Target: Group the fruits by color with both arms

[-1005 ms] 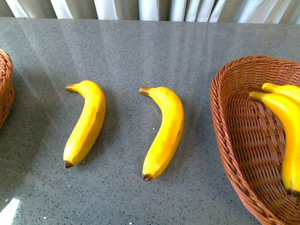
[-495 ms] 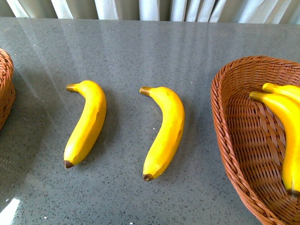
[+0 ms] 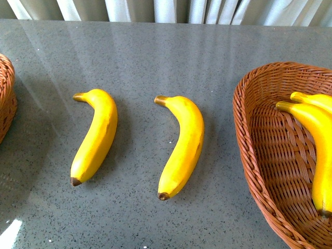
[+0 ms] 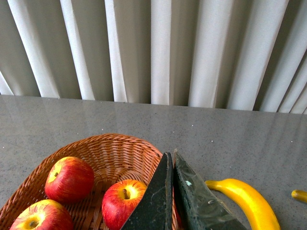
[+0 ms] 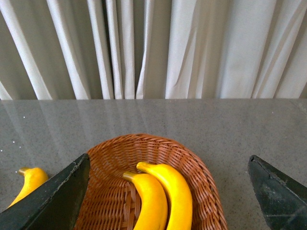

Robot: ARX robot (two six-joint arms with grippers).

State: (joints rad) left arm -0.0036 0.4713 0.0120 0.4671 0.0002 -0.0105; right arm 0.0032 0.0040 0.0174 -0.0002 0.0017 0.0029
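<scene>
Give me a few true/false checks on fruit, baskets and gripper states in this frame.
1. Two bananas lie on the table, outside both baskets. True: the left banana and the middle banana.
2. The right basket holds apples. False: it holds two basket bananas.
3. The left gripper is shut. True.
4. The right gripper is shut. False: its jaws stand wide apart, with the banana basket in view between them.
5. The apple basket holds only one apple. False: three red apples show in it.
</scene>
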